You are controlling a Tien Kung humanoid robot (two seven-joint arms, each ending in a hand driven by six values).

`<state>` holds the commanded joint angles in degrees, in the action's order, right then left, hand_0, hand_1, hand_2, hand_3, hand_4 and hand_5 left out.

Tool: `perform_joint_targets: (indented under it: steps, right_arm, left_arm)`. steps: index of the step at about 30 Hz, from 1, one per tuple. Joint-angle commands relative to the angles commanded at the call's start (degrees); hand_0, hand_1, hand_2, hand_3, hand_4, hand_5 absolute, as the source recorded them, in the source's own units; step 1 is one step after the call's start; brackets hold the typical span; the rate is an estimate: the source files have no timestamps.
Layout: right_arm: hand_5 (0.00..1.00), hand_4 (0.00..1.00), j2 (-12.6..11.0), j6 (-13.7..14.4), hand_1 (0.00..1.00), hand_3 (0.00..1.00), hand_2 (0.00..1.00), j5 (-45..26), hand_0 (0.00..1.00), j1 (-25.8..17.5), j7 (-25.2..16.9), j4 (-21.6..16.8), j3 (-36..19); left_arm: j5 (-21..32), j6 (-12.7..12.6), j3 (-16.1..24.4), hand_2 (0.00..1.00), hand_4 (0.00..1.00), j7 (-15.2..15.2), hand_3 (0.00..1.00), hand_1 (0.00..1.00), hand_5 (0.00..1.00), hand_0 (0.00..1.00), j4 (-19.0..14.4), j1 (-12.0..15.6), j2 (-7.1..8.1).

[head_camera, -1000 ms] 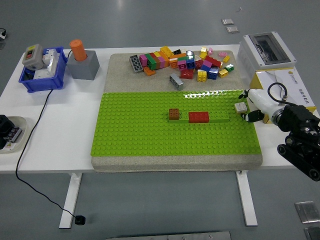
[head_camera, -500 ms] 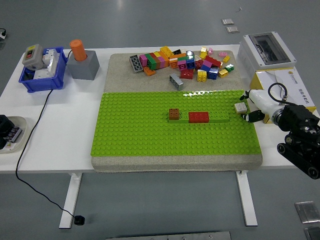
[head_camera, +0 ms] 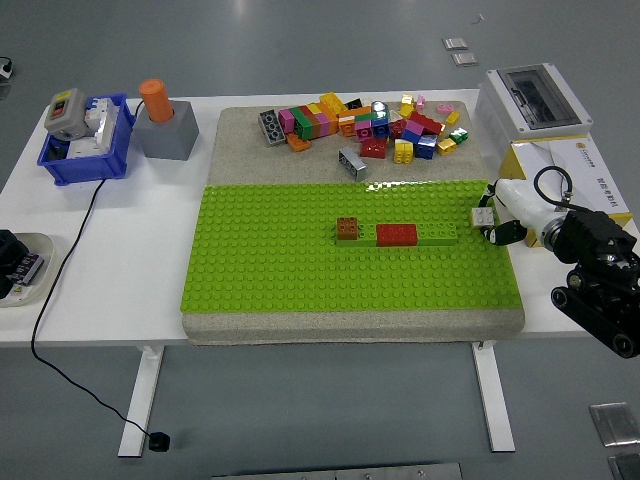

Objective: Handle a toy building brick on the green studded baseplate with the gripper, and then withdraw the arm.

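Note:
The green studded baseplate (head_camera: 300,260) lies on a grey mat in the middle of the table. On it stand a brown brick (head_camera: 347,229), a red brick (head_camera: 397,235) and a green brick (head_camera: 438,236) in a row. My right hand (head_camera: 497,222) reaches in from the right edge and holds a small grey brick (head_camera: 483,215) at the baseplate's right edge, right of the green brick. The left arm is out of view.
A pile of loose coloured bricks (head_camera: 365,125) lies on the mat behind the baseplate. A blue bin (head_camera: 85,145) and a grey block with an orange cylinder (head_camera: 163,125) stand at the back left. A white box (head_camera: 535,100) stands at the back right.
My right hand has shifted very slightly with the grey brick; the bricks on the baseplate have not moved.

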<state>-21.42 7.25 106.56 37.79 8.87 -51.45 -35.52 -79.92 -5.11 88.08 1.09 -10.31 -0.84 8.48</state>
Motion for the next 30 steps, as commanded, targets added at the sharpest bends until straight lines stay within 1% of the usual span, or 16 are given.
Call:
perform_joint_targets:
  steps: [8, 9, 17, 20, 23, 25, 27, 30]
  right_arm:
    - [0.166, 0.689, -0.30, 0.46, 0.752, 0.477, 0.771, -0.45, 0.755, 0.13, -0.10, -0.90, -0.12]
    - [0.181, 0.675, -0.44, 0.49, 0.751, 0.477, 0.772, -0.45, 0.755, 0.23, -0.08, -1.01, -0.29]
    - [0.188, 0.666, -1.88, 0.01, 0.750, 0.479, 0.772, 0.70, 0.755, 0.31, 0.47, -2.13, -2.37]
    - [0.188, 0.666, -2.60, -0.14, 0.750, 0.479, 0.772, 1.62, 0.755, 0.16, 0.94, -3.70, -3.34]
    - [0.191, 0.663, -2.91, -0.36, 0.750, 0.479, 0.776, 1.51, 0.754, 0.37, 1.52, -6.65, -3.41]
    - [0.191, 0.663, -2.32, -0.62, 0.750, 0.479, 0.776, 0.87, 0.754, 0.74, 1.89, -8.78, -2.86]
    - [0.196, 0.665, -1.25, -0.88, 0.753, 0.479, 0.780, 0.05, 0.759, 1.08, 2.15, -10.50, -2.17]
    - [0.196, 0.665, 1.20, -1.37, 0.753, 0.479, 0.780, -1.12, 0.759, 1.68, 2.39, -11.45, -0.78]
  left_arm:
    - [-0.34, 0.03, 0.11, 0.586, 0.643, 0.03, 0.621, 0.610, 0.155, 0.653, 0.00, 0.38, 0.05]
    - [-0.39, 0.04, 0.13, 0.585, 0.643, 0.02, 0.621, 0.610, 0.152, 0.652, 0.00, 0.42, 0.03]
    - [-0.37, 0.06, 0.11, 0.585, 0.642, -0.02, 0.621, 0.610, 0.151, 0.653, 0.00, 0.65, -0.19]
    - [-0.26, 0.05, 0.09, 0.585, 0.642, -0.02, 0.621, 0.610, 0.151, 0.653, 0.00, 0.78, -0.28]
    - [-0.22, 0.03, 0.16, 0.585, 0.642, 0.00, 0.621, 0.610, 0.150, 0.652, 0.00, 0.95, -0.32]
    - [-0.36, 0.05, 0.22, 0.585, 0.642, 0.06, 0.621, 0.610, 0.150, 0.652, 0.00, 0.99, -0.35]
    - [-0.35, 0.06, 0.14, 0.585, 0.643, 0.02, 0.621, 0.610, 0.148, 0.653, 0.00, 0.99, -0.38]
    - [-0.43, 0.07, 0.08, 0.585, 0.643, -0.03, 0.621, 0.610, 0.148, 0.653, 0.00, 0.94, -0.38]
